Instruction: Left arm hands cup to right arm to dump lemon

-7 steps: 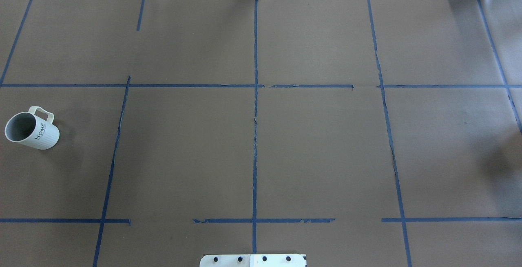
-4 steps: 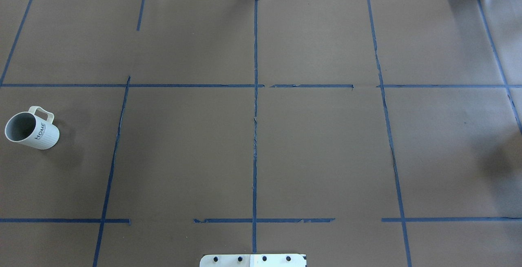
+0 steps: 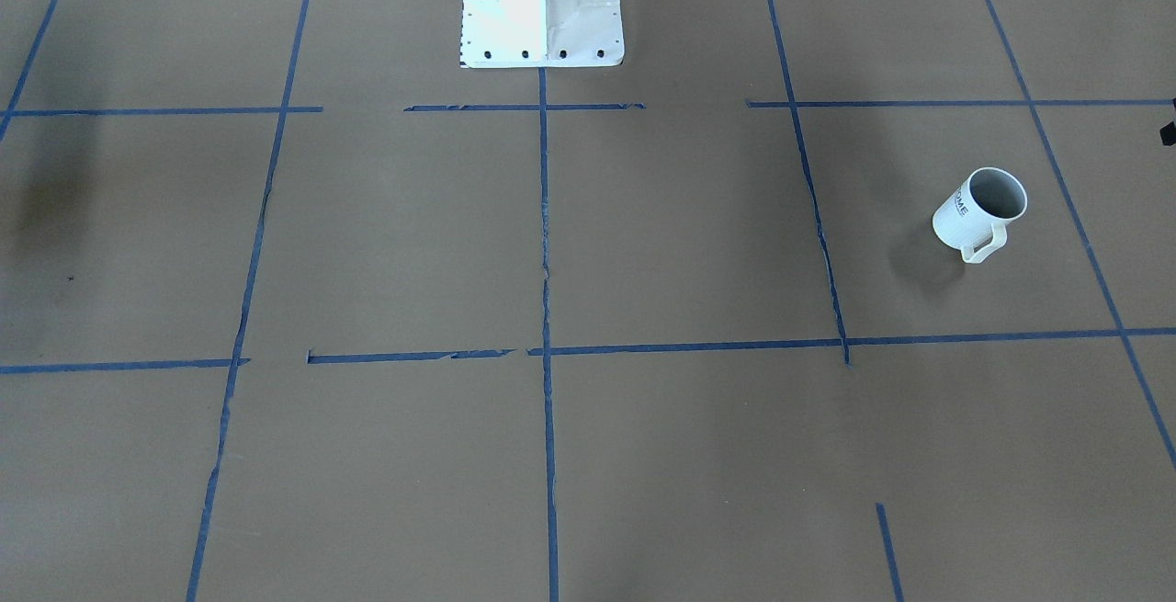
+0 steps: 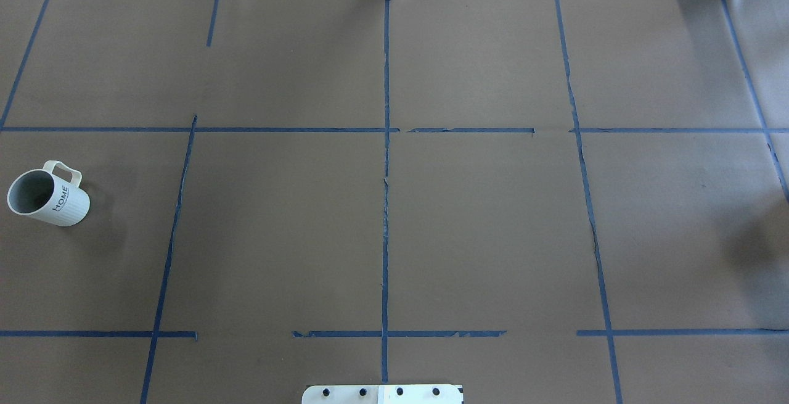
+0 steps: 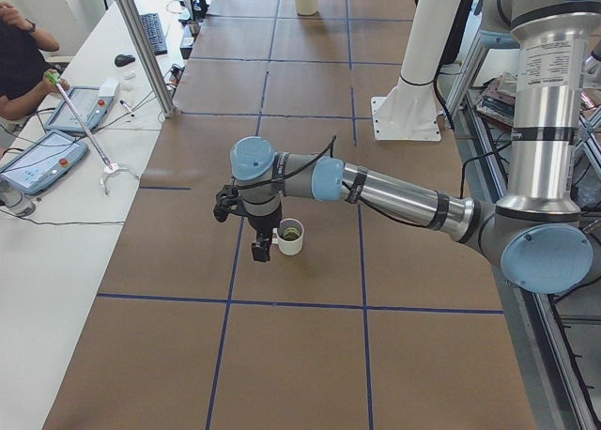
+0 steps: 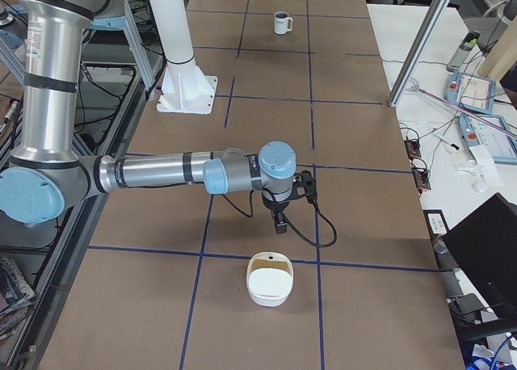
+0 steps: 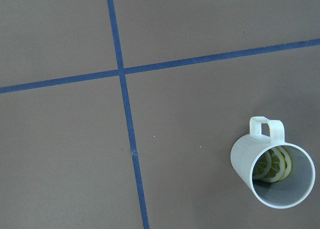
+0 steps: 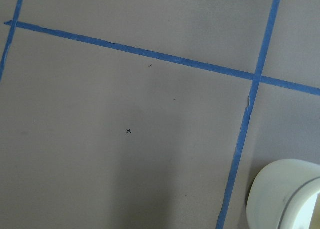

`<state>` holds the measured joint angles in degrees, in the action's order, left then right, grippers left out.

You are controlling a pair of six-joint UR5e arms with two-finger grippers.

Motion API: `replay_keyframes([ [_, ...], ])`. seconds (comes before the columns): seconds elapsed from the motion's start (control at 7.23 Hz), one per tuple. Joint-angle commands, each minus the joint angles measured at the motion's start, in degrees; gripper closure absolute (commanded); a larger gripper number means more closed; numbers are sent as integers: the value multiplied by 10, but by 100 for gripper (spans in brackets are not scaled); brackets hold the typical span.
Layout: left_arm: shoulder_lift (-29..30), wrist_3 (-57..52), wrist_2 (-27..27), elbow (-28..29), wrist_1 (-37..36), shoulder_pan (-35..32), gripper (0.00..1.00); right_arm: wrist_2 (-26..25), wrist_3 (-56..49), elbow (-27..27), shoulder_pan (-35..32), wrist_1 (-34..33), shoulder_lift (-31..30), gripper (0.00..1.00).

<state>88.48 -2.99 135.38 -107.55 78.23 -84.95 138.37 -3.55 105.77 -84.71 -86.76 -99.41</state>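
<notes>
Nothing on the worktop [image 4: 493,219] has moved in the last second: in the overhead view the cup [image 4: 52,202] stands upright on the same spot at the robot's far left, handle turned away from the robot, lettering "HOME" on its side. The soft shadow at that view's right edge looks much the same as before.

Neither arm enters the overhead view. The front-facing view shows only the cup [image 3: 974,207] and the white pedestal [image 3: 542,5], plus a black scrap of the left arm cut off at the right edge.

The lemon [image 7: 272,165] is hidden in both of those views, where the cup's inside reads plain grey. The left wrist view looks down into the mouth and shows yellow-green slices leaning on the inner wall below the handle.

From the left end, the left arm [image 5: 394,193] reaches out over the worktop and the left tool [image 5: 260,252] hangs well above the cup's height. It does not touch the cup, but how its fingers stand, I cannot tell.

From the right end, the right tool [image 6: 279,222] points down, apart from a white container [image 6: 270,281] — its finger state cannot be told either. The container is cut off at the right wrist view's corner.
</notes>
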Motion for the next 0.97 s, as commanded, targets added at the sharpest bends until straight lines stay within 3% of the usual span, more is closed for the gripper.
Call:
replay_keyframes([
  [0.0,-1,-6,8,-4,7,0,0,1,-3,0,1,0,-1,0],
  [0.41,-16,-4,9,-9,38,1,0,1,-3,-4,1,0,0,0],
  [0.83,-27,-1,56,-33,39,0,0,1,4,-3,1,4,-4,0],
])
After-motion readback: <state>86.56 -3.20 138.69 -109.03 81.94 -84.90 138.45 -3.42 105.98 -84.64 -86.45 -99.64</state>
